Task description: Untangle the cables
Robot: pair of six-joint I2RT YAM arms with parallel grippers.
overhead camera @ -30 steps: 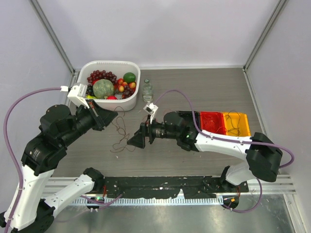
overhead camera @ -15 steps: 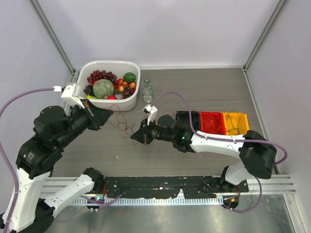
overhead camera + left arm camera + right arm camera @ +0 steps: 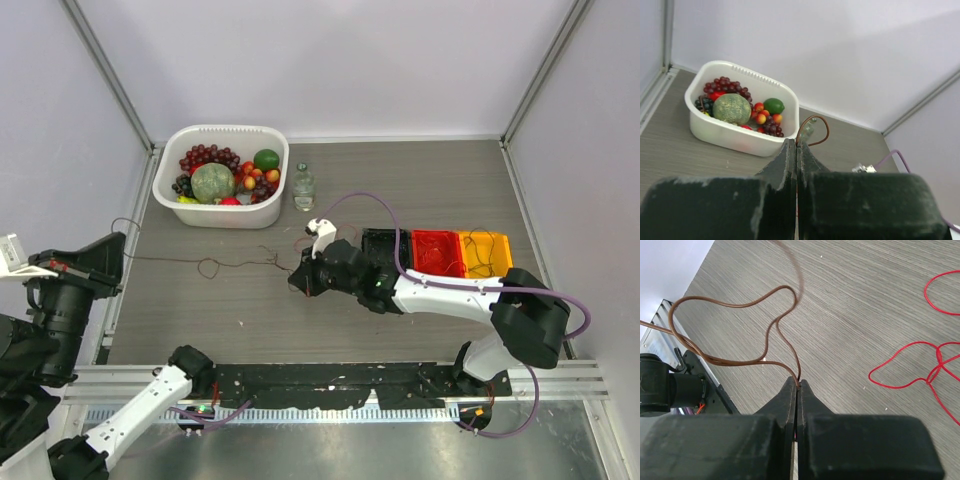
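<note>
- Left end effector (image 3: 796,144), at nine o'clock, clamped on the brown cable (image 3: 784,287).
- Right end effector (image 3: 797,385) clamped likewise; we judge this stretch straightens the brown cable.

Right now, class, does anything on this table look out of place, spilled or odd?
Nothing is spilled. One oddity: the brown cable runs across the table from the shut left gripper, out past the left edge, to the shut right gripper, with a small loop midway.

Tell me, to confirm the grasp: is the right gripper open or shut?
Shut on the brown cable: the right gripper has fingers pressed together, cable pinched at their tips.
</note>
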